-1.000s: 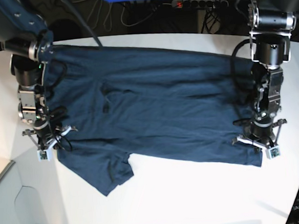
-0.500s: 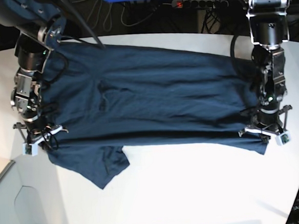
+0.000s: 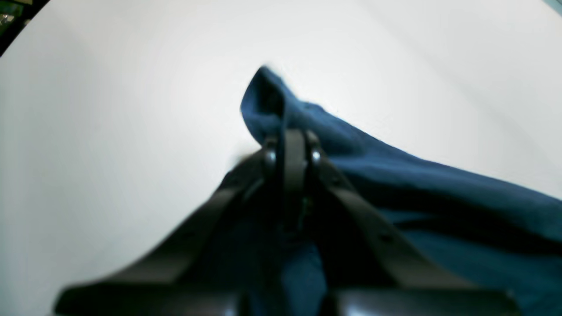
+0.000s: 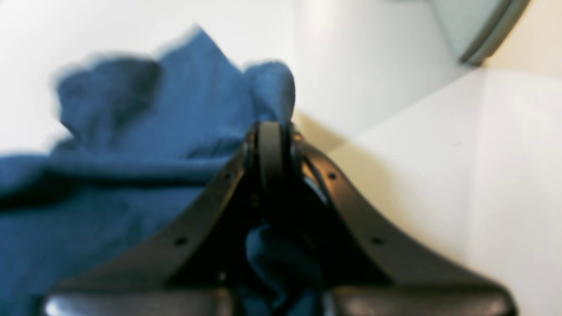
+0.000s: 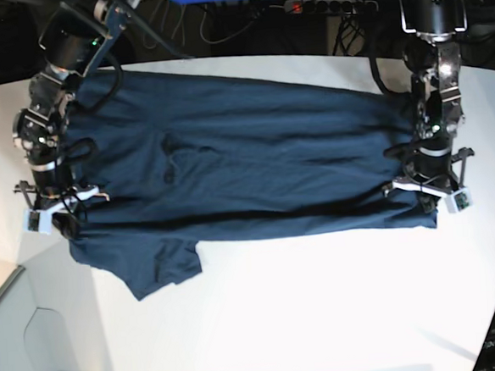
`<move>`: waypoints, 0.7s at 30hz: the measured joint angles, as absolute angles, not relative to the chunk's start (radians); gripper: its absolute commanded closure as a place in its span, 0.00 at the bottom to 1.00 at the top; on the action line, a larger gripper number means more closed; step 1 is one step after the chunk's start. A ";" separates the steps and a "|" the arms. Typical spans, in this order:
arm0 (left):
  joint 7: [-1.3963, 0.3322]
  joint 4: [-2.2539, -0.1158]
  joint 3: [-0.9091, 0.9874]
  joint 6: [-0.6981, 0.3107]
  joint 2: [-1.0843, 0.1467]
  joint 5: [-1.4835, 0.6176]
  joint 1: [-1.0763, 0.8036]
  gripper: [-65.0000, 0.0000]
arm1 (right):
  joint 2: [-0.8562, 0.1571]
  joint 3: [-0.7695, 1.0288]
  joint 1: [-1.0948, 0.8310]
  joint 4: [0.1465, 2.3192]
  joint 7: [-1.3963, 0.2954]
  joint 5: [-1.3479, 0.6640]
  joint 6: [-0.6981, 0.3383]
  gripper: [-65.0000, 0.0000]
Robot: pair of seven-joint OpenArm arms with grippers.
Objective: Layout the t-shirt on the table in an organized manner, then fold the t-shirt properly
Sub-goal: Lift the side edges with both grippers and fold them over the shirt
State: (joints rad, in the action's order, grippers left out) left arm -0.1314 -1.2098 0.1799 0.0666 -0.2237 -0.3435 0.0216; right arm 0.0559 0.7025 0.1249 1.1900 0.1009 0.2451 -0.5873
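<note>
Navy cloth fills the middle of the base view: the shirt (image 5: 254,164) lies spread across the table (image 5: 325,316), one sleeve trailing toward the lower left of the frame and long creases running side to side.

You have both ends in hand. The left gripper (image 5: 425,197), at the right of the base view, has its jaws pressed together on the shirt's near corner; its wrist view shows a peak of fabric poking up just past the tips. The right gripper (image 5: 56,217), at the left of the base view, is likewise pinching the shirt, with cloth bunched between its fingers (image 4: 270,149) in the wrist view.

Treat the shirt as light, limp and a little stretchy. It will not hold a shape, and it sags wherever you do not support it. It likely drags on the smooth top more than it slides, so lift before you move it. Take hold at seams and corners, hem and shoulder, where the layers are thick. A shallow pinch may slip off, and uneven pulls will skew the layout.
</note>
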 measured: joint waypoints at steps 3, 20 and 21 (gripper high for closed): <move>-0.130 -1.254 0.180 0.071 -0.224 -0.344 0.006 1.00 | 0.053 0.699 0.070 1.251 0.000 0.000 0.000 1.00; -0.130 -1.441 0.270 0.061 -0.210 -0.411 -0.127 1.00 | 0.056 0.686 -0.087 1.325 0.097 0.179 -0.680 1.00; -0.128 -1.449 0.286 0.065 -0.211 -0.432 -0.138 1.00 | 0.055 0.686 -0.087 1.323 0.098 0.179 -0.679 1.00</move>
State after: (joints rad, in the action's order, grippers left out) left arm -0.1284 -1.4487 0.2859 0.0650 -0.2108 -0.4320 -0.1379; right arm 0.0551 0.6861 -0.0868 1.3231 0.0978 0.1787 -0.6792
